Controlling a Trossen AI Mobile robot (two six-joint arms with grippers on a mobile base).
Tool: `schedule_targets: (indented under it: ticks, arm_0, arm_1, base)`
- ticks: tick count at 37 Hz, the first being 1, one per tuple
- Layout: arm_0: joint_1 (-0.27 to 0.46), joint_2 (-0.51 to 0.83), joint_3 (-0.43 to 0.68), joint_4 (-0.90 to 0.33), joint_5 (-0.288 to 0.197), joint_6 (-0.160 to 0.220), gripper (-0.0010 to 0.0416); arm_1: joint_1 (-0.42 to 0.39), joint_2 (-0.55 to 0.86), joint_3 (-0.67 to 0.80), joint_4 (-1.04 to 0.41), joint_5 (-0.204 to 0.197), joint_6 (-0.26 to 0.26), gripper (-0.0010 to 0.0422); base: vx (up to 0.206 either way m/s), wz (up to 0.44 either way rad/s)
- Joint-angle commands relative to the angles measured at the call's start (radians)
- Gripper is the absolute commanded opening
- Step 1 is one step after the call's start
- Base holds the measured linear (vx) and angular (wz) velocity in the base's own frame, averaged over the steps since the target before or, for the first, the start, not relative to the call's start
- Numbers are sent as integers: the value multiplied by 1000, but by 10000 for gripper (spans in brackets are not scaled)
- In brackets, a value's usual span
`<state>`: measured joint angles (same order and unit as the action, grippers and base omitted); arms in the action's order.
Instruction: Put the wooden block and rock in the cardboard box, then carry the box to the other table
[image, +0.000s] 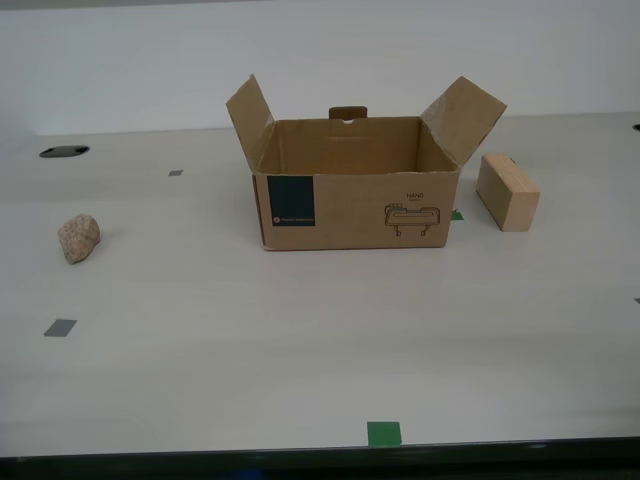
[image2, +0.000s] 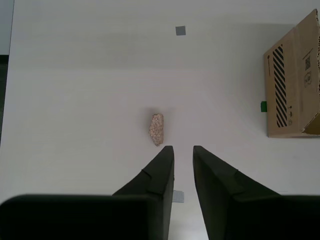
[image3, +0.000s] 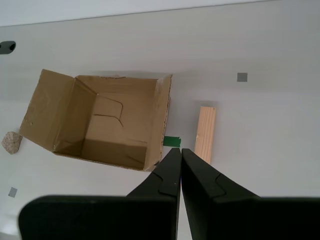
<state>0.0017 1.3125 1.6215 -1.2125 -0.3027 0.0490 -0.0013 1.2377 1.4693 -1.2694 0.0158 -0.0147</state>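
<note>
The brown corrugated cardboard box (image: 355, 195) stands upright near the middle of the smooth off-white surface (image: 300, 340), its top flaps (image: 250, 115) folded up and outward so the inside is open. Its long side faces the exterior camera, running across that view, with the dark teal label (image: 291, 203) at the exterior view's left end of that face and the line drawing marked "HAND" (image: 413, 218) at the right end. In my first wrist view the box (image3: 107, 120) shows nothing inside it.

The small pale tan rectangular wooden block (image: 507, 192) lies on the surface just beside the box, on the exterior view's right, not touching it. Its long axis runs from near the camera away toward the back, angled slightly; in my first wrist view the block (image3: 205, 133) lies roughly parallel to the nearest box wall, with a green tape mark (image3: 171, 141) between them.

The small rounded pinkish-beige speckled rock (image: 79, 238) sits well apart from the box, toward the exterior view's left; its longer axis runs roughly from front to back there.

My first gripper (image3: 180, 150) hangs above the surface near the block, its dark fingers (image3: 167, 172) pressed almost together, holding nothing. My second gripper (image2: 183, 148) hangs above the rock (image2: 157, 128), its fingers (image2: 160, 170) a little spread and empty.

Grey tape squares (image: 60, 327) dot the surface.
</note>
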Motion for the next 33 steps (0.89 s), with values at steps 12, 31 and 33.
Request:
schedule_targets:
  ticks: [12,31,33]
  arm_0:
    - [-1,1,1,-24,-3,3,3]
    - [-1,1,1,-26,43,3,3]
    - [-1,1,1,-25,43,3,3]
  arm_1:
    - [0,0,1,-10,3,-3,222]
    - [0,-2,1,-19,16,149,403]
    - [0,-2,1,-18,30,143,391]
  base:
    - [0,0]
    - [0,0]
    - [0,0]
